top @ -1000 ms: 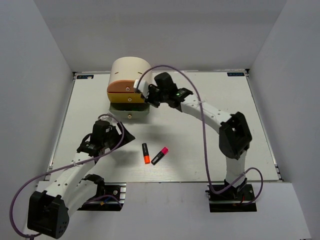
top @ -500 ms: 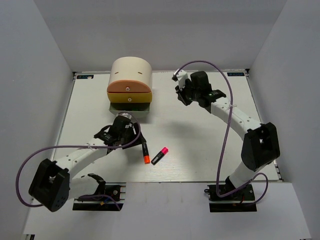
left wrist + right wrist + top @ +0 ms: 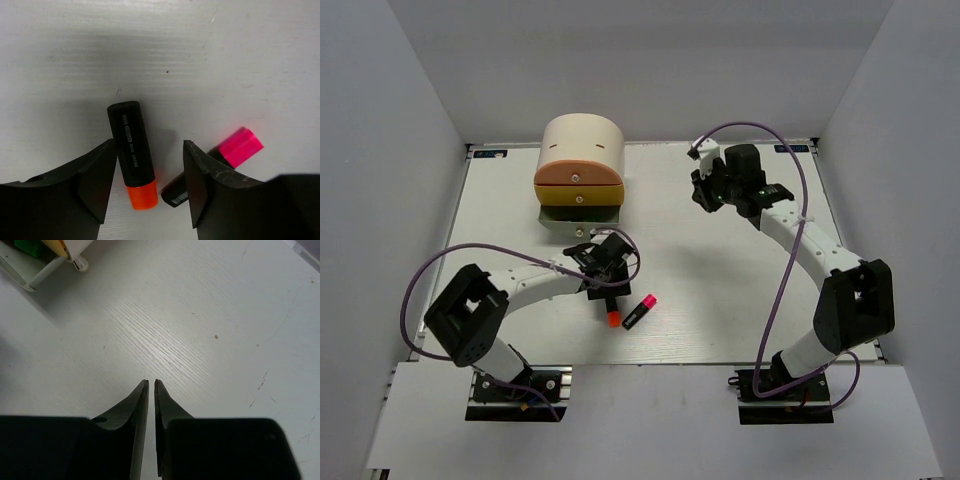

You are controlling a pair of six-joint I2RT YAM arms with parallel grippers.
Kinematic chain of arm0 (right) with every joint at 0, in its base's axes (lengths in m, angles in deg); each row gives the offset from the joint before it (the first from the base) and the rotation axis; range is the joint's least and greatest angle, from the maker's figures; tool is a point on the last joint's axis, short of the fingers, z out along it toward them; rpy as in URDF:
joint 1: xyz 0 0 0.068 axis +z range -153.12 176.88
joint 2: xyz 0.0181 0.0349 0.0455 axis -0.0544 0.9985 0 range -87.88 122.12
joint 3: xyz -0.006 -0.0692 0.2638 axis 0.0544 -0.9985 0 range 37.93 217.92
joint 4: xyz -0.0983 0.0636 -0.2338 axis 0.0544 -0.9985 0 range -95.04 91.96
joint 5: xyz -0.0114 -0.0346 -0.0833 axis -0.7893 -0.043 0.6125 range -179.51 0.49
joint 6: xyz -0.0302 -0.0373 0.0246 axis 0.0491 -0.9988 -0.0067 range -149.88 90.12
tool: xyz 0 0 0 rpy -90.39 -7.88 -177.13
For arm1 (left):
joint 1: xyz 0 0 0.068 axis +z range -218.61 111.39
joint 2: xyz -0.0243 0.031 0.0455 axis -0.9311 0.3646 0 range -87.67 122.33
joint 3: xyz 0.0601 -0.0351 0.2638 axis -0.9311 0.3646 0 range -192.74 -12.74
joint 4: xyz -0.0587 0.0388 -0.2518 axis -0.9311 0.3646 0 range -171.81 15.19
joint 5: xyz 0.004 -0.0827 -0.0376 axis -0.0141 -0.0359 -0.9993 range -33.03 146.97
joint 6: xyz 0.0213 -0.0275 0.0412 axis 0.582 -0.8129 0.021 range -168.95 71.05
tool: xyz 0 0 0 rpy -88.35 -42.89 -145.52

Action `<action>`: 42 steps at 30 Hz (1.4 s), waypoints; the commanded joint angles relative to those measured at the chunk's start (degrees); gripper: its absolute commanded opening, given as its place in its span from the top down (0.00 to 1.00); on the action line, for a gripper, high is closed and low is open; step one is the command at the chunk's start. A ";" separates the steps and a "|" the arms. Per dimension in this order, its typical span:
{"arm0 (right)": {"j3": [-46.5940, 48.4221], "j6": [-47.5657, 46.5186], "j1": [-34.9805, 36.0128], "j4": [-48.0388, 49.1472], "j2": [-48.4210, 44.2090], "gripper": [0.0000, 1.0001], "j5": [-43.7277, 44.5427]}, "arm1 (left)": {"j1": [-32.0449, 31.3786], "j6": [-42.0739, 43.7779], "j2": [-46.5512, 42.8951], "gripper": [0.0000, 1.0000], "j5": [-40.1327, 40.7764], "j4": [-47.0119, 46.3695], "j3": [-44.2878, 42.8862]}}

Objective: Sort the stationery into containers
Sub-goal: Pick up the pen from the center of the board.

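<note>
A black highlighter with an orange cap (image 3: 611, 310) lies on the white table, and a pink-capped one (image 3: 640, 311) lies just right of it. My left gripper (image 3: 607, 287) is open and low over the orange-capped highlighter. In the left wrist view the gripper (image 3: 148, 144) straddles this highlighter (image 3: 132, 155), with the pink-capped one (image 3: 235, 151) running under the right finger. The cream cabinet (image 3: 582, 143) stands at the back with its orange drawer (image 3: 560, 175) and yellow drawer (image 3: 560, 195) pushed in. My right gripper (image 3: 701, 198) is shut and empty to the right of the cabinet, as its wrist view (image 3: 150, 382) also shows.
A pale bottom drawer (image 3: 578, 224) of the cabinet stands pulled out toward the left arm. Its corner shows in the right wrist view (image 3: 30, 277) with something green (image 3: 27, 245) inside. White walls enclose the table on three sides.
My left arm has swung right and come down over the orange-capped highlighter. My right arm has pulled away from the cabinet's front to the back right.
</note>
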 commanded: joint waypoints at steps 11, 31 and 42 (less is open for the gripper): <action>-2.13 2.06 -2.98 1.10 -2.57 0.84 -3.11 | -3.90 -4.64 4.68 0.54 7.52 4.79 -2.81; -2.57 -0.22 -4.92 0.22 -3.28 0.49 -6.36 | -3.64 47.28 -8.69 0.89 17.28 -3.29 -13.96; -3.98 -0.40 -6.68 -0.04 -4.68 0.49 -6.98 | 3.04 74.17 -11.67 0.92 5.43 -21.46 -8.00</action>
